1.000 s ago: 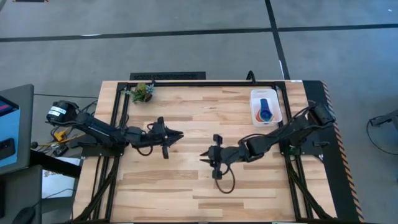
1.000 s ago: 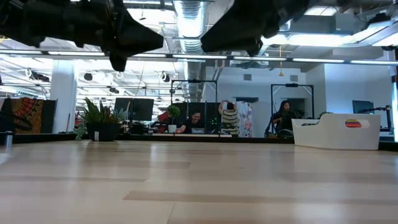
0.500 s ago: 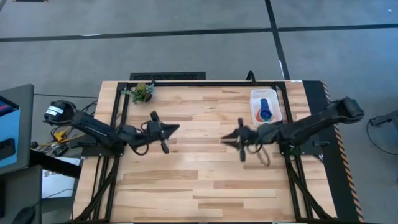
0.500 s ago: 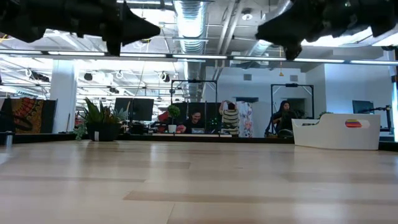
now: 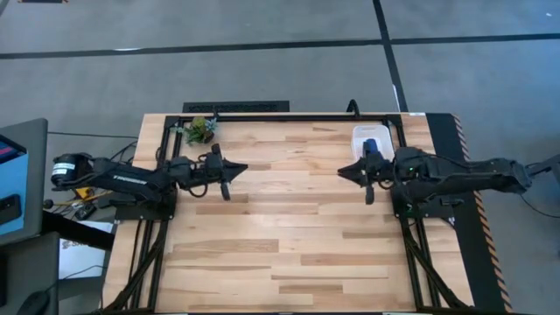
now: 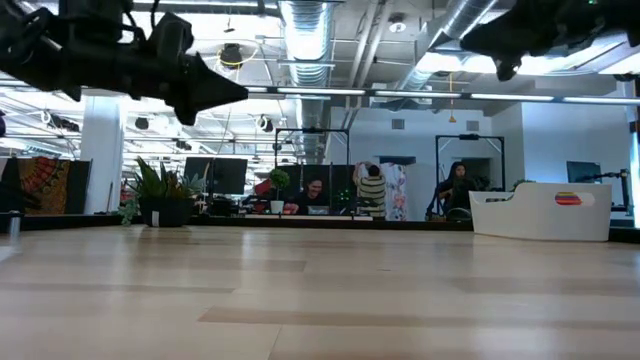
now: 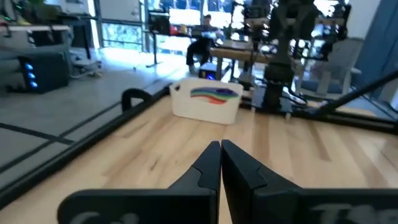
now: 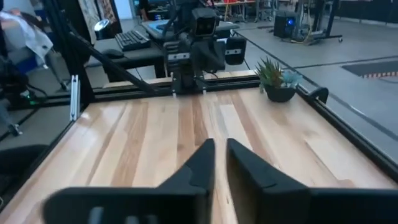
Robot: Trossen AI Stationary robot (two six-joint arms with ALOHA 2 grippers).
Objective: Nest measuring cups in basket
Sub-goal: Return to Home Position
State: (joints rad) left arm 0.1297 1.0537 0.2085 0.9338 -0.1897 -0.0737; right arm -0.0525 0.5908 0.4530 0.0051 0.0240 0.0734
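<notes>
1. The white basket (image 5: 359, 133) sits at the back right corner of the wooden table (image 5: 280, 254). Seen from above, the right arm hides part of it.
2. The measuring cups (image 7: 215, 93) are in the basket, one inside the other. From the side their rims show as bands of colour. From above a blue one shows.
3. The left gripper (image 5: 240, 166) hangs in the air over the left part of the table and points to the middle. Its two fingers (image 7: 208, 163) are pressed together and it holds nothing.
4. The right gripper (image 5: 344, 171) hangs in the air just beside the basket and points to the middle too. Its fingers (image 8: 200, 160) are almost together, with only a thin gap, and it holds nothing.
5. A small green plant (image 5: 202, 129) sits at the back left corner.
6. People (image 6: 370, 190) are in the room behind the table
</notes>
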